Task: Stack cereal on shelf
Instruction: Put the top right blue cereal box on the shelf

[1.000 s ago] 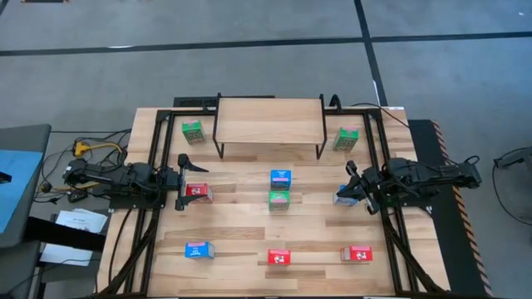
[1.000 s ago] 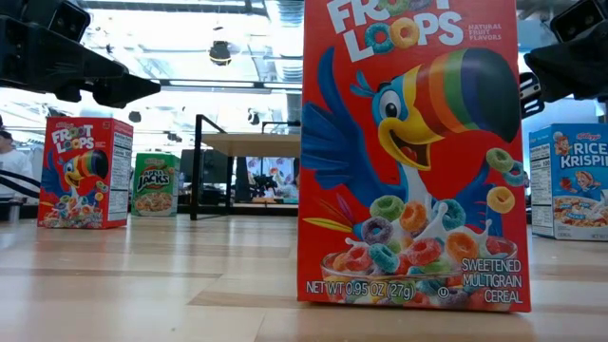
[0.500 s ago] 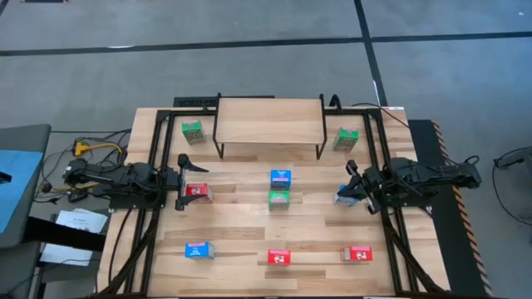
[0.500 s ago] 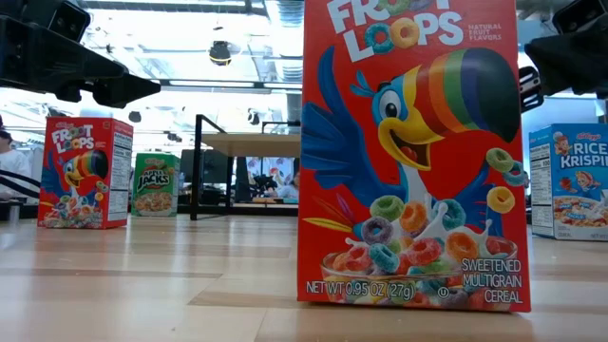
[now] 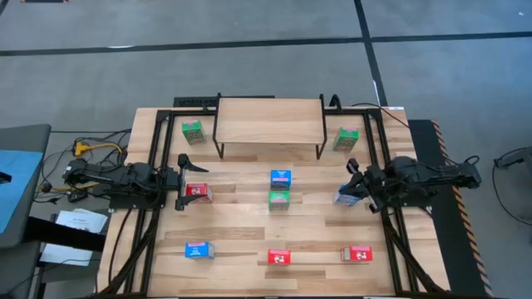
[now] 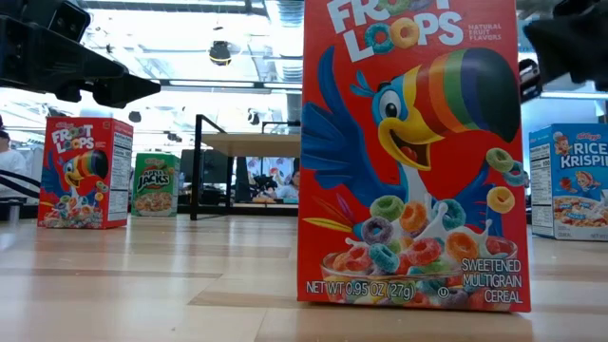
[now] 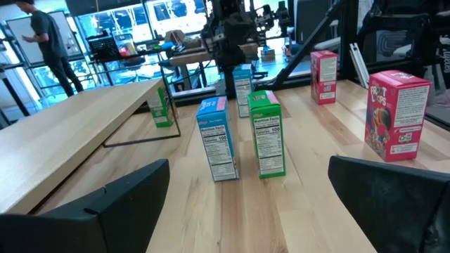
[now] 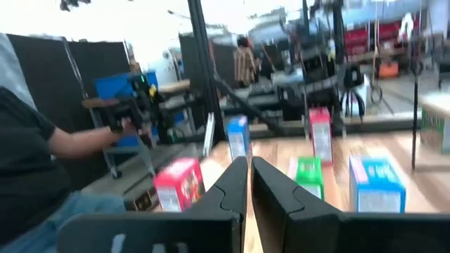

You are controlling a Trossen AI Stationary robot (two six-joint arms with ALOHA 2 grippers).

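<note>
Fingers: left gripper (image 5: 184, 181) spread wide, empty, beside a red cereal box (image 5: 197, 192); right gripper (image 5: 352, 186) closed, empty, above a blue box (image 5: 343, 198). Shelf (image 5: 269, 121) bare; boxes scattered on the tabletop (image 5: 241, 224). Step: first pick pending, likely needing closure on the red box.

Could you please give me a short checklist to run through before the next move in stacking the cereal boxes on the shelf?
1. Shelf top free for boxes: ok, its board is bare.
2. Left gripper ready to grasp: ok, open above the table by a red Froot Loops box.
3. Right gripper ready to grasp: not ok, its fingers are shut with nothing between them.
4. Blue box near the right gripper is reachable: ok, though the gripper partly hides it.
5. Middle boxes standing upright: ok, the blue box and green box stand side by side.
6. All nine boxes off the shelf: ok, none placed yet.
</note>
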